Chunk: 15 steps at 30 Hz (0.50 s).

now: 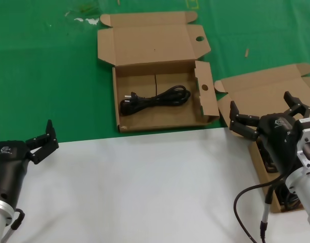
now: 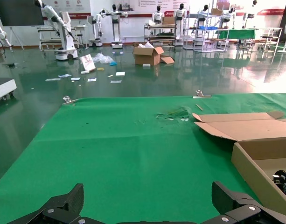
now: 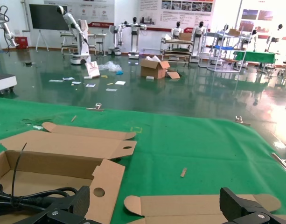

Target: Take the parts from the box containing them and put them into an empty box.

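Note:
The box with round-holed flaps (image 1: 144, 45) lies open at the middle of the green mat and holds one black power cord (image 1: 155, 98). The plain-flapped box (image 1: 266, 86) lies open at the right; my right arm hides most of its inside, where dark shapes (image 1: 291, 200) show. My right gripper (image 1: 261, 104) is open and empty above that box's lid side. In the right wrist view the gripper (image 3: 157, 200) spans the plain lid (image 3: 194, 205), with the holed box (image 3: 63, 149) and its cord (image 3: 35, 196) beside it. My left gripper (image 1: 39, 134) is open and empty at the near left.
A white sheet (image 1: 144, 187) covers the near table; the green mat (image 1: 43, 76) lies beyond. The left wrist view shows the left gripper (image 2: 147, 200) over green mat, with the holed box's wall (image 2: 254, 163) to one side. My right arm's thin black cable (image 1: 243, 202) hangs near the front.

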Each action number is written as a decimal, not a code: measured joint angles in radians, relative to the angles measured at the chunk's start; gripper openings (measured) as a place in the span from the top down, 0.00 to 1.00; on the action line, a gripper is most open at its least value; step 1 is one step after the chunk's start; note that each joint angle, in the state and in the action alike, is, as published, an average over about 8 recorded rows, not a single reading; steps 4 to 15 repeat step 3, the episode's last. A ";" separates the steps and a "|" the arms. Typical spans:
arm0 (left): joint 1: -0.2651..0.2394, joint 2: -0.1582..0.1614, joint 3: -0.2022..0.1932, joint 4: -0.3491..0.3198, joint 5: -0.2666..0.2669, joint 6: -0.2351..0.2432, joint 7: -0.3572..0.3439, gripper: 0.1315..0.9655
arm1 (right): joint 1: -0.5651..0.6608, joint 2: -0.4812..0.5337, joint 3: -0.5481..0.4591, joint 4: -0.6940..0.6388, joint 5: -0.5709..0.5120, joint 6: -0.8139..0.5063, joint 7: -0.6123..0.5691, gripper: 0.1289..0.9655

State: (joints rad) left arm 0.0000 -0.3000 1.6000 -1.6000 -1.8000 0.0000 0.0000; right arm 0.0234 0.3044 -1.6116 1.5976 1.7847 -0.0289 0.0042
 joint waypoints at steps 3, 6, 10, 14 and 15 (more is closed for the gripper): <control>0.000 0.000 0.000 0.000 0.000 0.000 0.000 0.00 | 0.000 0.000 0.000 0.000 0.000 0.000 0.000 0.00; 0.000 0.000 0.000 0.000 0.000 0.000 0.000 0.00 | 0.000 0.000 0.000 0.000 0.000 0.000 0.000 0.00; 0.000 0.000 0.000 0.000 0.000 0.000 0.000 0.00 | 0.000 0.000 0.000 0.000 0.000 0.000 0.000 0.00; 0.000 0.000 0.000 0.000 0.000 0.000 0.000 0.00 | 0.000 0.000 0.000 0.000 0.000 0.000 0.000 0.00; 0.000 0.000 0.000 0.000 0.000 0.000 0.000 0.00 | 0.000 0.000 0.000 0.000 0.000 0.000 0.000 0.00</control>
